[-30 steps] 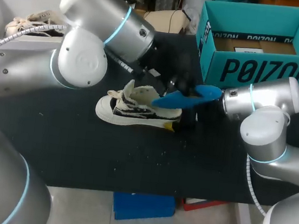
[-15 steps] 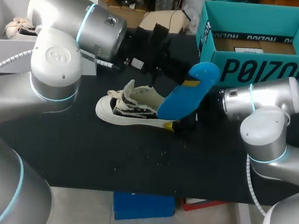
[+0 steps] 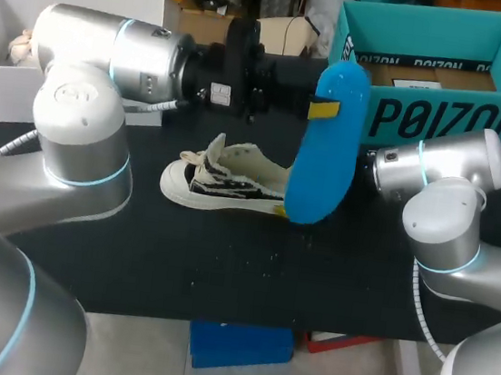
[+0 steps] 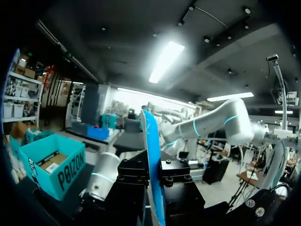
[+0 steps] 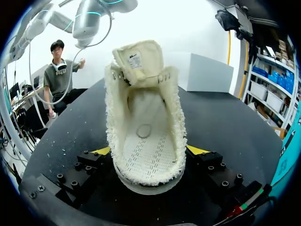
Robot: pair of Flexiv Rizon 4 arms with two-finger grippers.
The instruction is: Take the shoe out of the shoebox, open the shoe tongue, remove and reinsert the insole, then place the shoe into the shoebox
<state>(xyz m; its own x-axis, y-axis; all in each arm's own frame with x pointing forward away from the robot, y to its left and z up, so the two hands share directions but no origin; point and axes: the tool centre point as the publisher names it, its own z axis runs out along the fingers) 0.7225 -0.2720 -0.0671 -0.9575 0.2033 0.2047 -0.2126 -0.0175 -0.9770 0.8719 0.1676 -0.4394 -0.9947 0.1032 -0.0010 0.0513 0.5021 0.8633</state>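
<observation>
1. Left end effector: closed on the blue insole, gripping it near its upper end. In the left wrist view the insole stands edge-on, pinched between the two black finger blocks of the left end effector.
2. Insole: held upright above the bench, long axis running from 12 to 6 o'clock. In the head view its lower end overlaps the heel of the shoe; whether they touch cannot be told.
3. Right end effector: clamped on the heel of the shoe, one yellow-tipped finger against each side. In the head view it is hidden behind the insole.
4. Shoe: cream with black side markings, sole down on the bench, toe toward 9 o'clock. The tongue stands raised and the perforated inner floor is exposed.
5. Shoebox: teal and open-topped, at 2 o'clock from the shoe, well apart from it.
6. White box: at 10 o'clock from the shoe, holding a second shoe.
</observation>
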